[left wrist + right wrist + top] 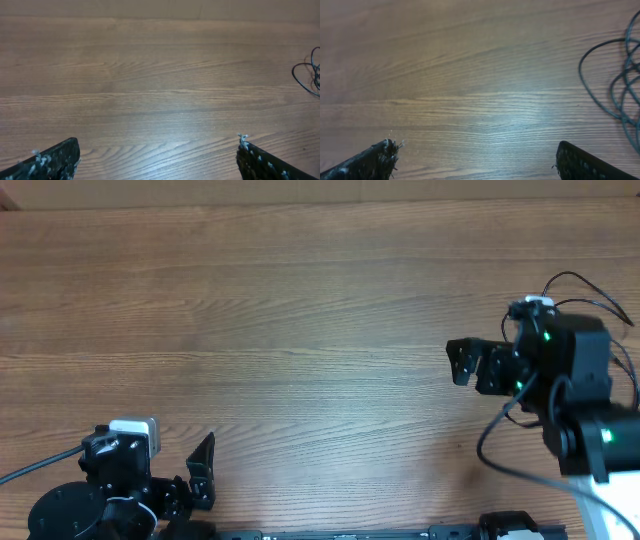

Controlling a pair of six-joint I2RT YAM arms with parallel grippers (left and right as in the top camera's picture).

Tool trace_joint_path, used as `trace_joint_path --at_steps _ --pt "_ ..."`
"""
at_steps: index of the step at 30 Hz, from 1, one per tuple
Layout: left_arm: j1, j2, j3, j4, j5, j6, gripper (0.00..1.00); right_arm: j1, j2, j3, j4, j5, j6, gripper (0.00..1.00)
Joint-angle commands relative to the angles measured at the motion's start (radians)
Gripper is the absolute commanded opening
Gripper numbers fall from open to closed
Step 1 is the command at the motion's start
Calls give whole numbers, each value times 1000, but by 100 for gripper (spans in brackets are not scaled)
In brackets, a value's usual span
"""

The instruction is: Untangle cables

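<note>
The cables show as thin dark loops on the wood at the right edge of the right wrist view (619, 85). A small part shows at the right edge of the left wrist view (311, 74). In the overhead view thin loops (588, 283) stick out from behind the right arm, which hides the rest. My right gripper (460, 363) is open and empty and points forward and down, away from the cables; its fingers (477, 157) frame bare wood. My left gripper (200, 472) is open and empty at the near left, and its fingers (157, 157) are far from the cables.
The wooden table (300, 320) fills all views. A thicker black arm cable (492, 442) loops below the right arm. The left arm's base (70, 510) sits at the near left corner. A black rail (350, 533) runs along the front edge.
</note>
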Motion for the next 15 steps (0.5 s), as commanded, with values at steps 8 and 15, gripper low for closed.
trace_joint_path --at_steps 8,15 --pt "-1 -6 -16 -79 -17 18 99 -6 -18 -8 -8 35 14 100" --pt "-1 -6 -16 -149 -17 18 100 -6 32 -8 -175 -21 14 100"
